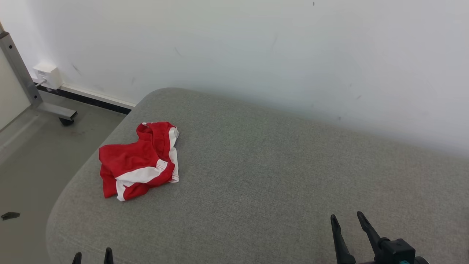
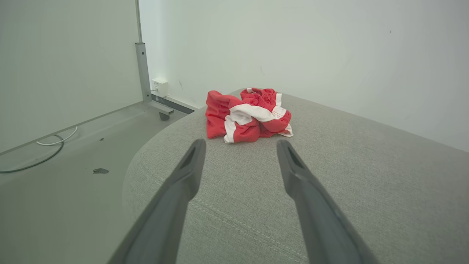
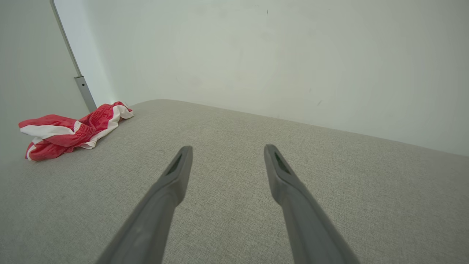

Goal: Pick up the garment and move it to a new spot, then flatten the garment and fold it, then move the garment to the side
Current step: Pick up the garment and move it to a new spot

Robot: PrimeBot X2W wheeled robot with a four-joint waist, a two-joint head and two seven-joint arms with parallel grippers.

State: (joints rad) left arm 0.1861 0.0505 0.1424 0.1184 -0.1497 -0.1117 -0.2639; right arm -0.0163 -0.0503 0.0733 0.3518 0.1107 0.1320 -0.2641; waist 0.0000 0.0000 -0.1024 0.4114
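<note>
Red-and-white shorts (image 1: 139, 161) lie crumpled at ten o'clock on the grey cushion (image 1: 274, 176), near its left edge. They look soft, light and floppy, so pinch the gathered waistband. Their long axis runs seven to one o'clock, with the waistband toward one. The left gripper (image 1: 92, 253) and right gripper (image 1: 346, 216) are both spread and empty.

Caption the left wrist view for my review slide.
Open left gripper aimed at a crumpled red-and-white garment on the grey cushion.

My head camera looks down from high over the grey surface (image 1: 256, 176) toward the wall (image 1: 256, 44). Both wrist cameras sit low, skimming it; all three share the garment (image 1: 124, 157), nearest in the left wrist view.
</note>
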